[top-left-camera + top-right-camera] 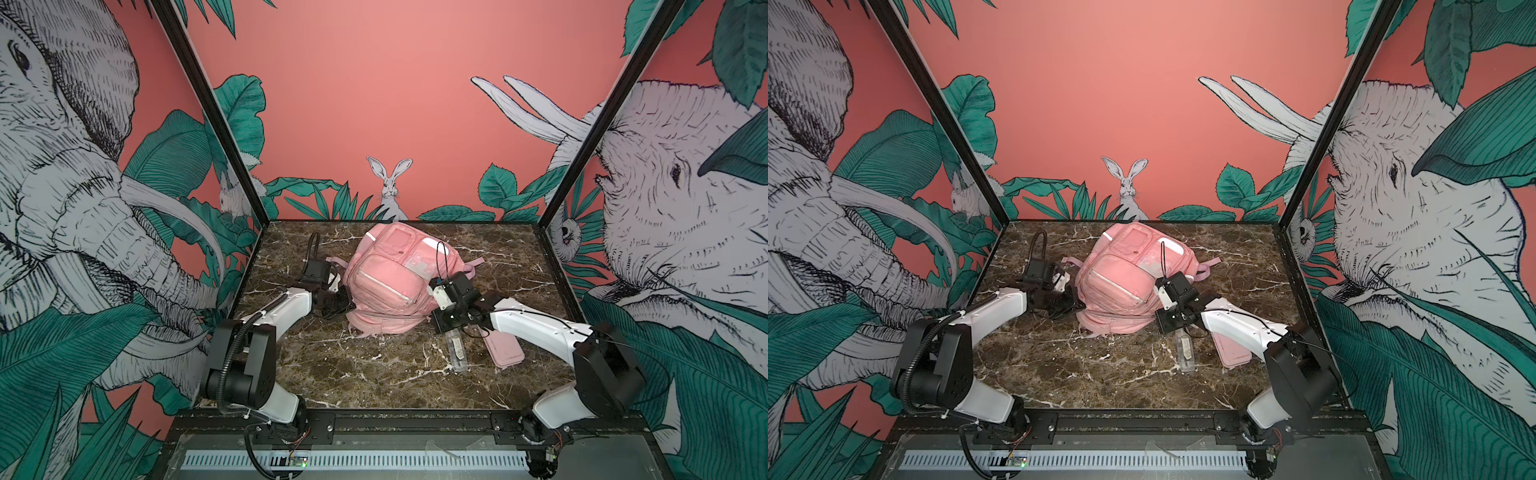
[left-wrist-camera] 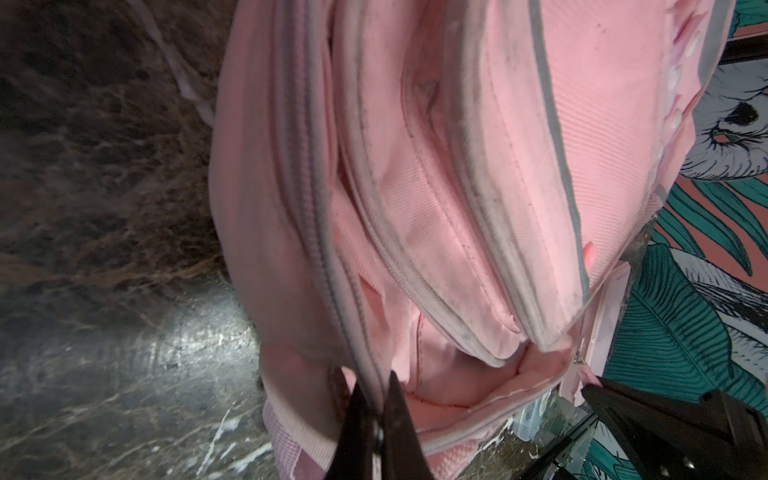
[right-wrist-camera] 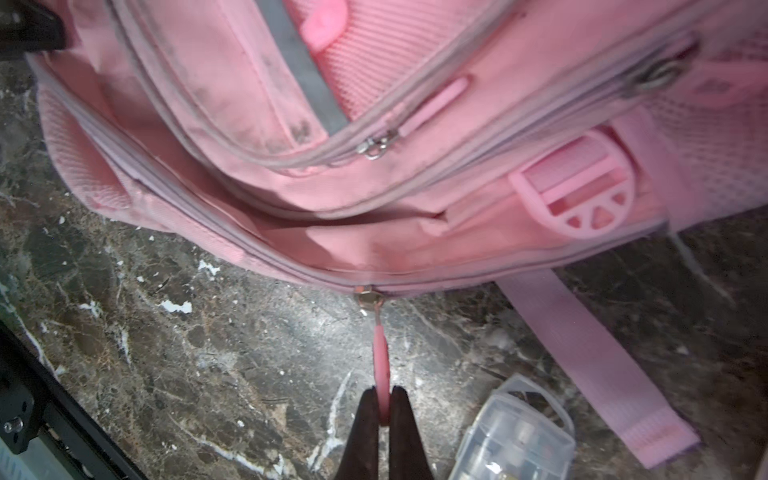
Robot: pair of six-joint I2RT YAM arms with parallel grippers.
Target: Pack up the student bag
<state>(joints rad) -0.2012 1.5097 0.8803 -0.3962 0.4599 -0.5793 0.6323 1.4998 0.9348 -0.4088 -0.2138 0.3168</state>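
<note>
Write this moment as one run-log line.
left tool: shut on bag edge | right tool: shut on zip pull | case, box: on table

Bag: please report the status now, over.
Left claw shut on bag rim. Right claw shut on zip pull, pocket partly open. Clear box and pencil case lie outside, unpacked.

Pink student bag (image 1: 386, 282), grey trim (image 2: 555, 137); brown marble table (image 1: 374, 374), white veins; pink pencil case (image 1: 505, 351).
</note>
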